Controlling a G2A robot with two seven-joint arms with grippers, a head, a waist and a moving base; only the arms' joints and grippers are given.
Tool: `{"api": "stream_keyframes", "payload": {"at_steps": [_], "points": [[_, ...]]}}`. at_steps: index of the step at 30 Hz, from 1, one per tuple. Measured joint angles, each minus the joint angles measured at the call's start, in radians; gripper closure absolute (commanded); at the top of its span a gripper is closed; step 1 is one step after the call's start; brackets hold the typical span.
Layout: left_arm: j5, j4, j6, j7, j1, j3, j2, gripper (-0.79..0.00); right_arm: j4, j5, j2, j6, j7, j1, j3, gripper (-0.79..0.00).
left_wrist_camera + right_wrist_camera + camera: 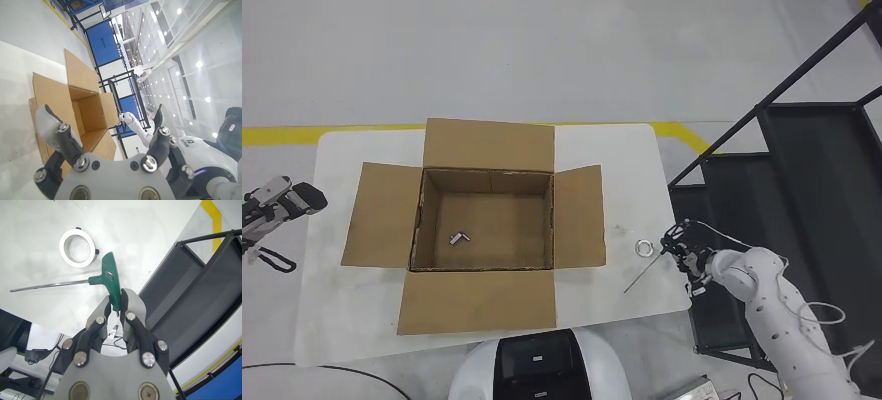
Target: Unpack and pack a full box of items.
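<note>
At table's [622,160] right edge, R gripper [115,302] is clamped on the end of a green T-handle hex key's [110,275] grip. The long shaft reaches out over the table, w/ a steel shaft collar [77,248] just beside it. L gripper [103,113] is spread wide & empty, off the table's left side. Cardboard box [487,145] is open mid-table, one small metal part [459,238] lying inside. Advice: keep shaft level, lay key clear of collar & well in from edge, let go only once flat.

Brown box [482,145]; green-handled hex key [110,275]; silver ring [63,247]; white table [622,160].
</note>
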Motion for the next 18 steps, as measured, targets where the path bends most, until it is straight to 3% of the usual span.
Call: {"api": "stream_keyframes", "payload": {"at_steps": [18], "points": [[0.000, 0.000, 0.000, 0.000, 0.000, 0.000, 0.000, -0.785, 0.151, 0.048, -0.012, 0.028, 0.022, 0.128, -0.081, 0.000]]}}
